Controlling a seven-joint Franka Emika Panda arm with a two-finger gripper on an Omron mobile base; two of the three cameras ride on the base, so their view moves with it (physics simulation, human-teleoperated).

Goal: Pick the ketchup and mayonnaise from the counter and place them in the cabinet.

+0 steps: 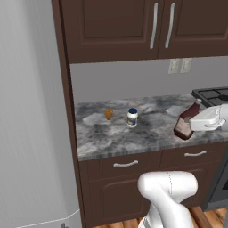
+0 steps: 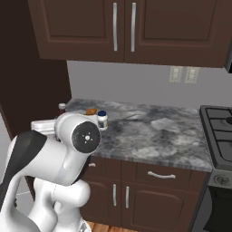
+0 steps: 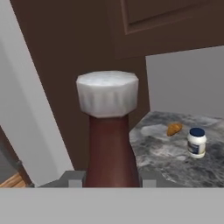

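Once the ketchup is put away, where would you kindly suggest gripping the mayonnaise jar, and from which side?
Grip the mayonnaise jar across its round white body, just under the dark lid, probably coming from the front counter edge. It stands upright and apart from the small orange item, so the fingers have room on both sides.

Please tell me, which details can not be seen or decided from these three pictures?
- Ketchup base: the hand view's bottom edge cuts it off, so its label is unseen there.
- Tool fingers: just the tips show beside the bottle neck.
- Ketchup in the right base view: the arm covers all but its cap.
- Mayonnaise label: too small to read.
- Small orange item on the counter: too small to identify.
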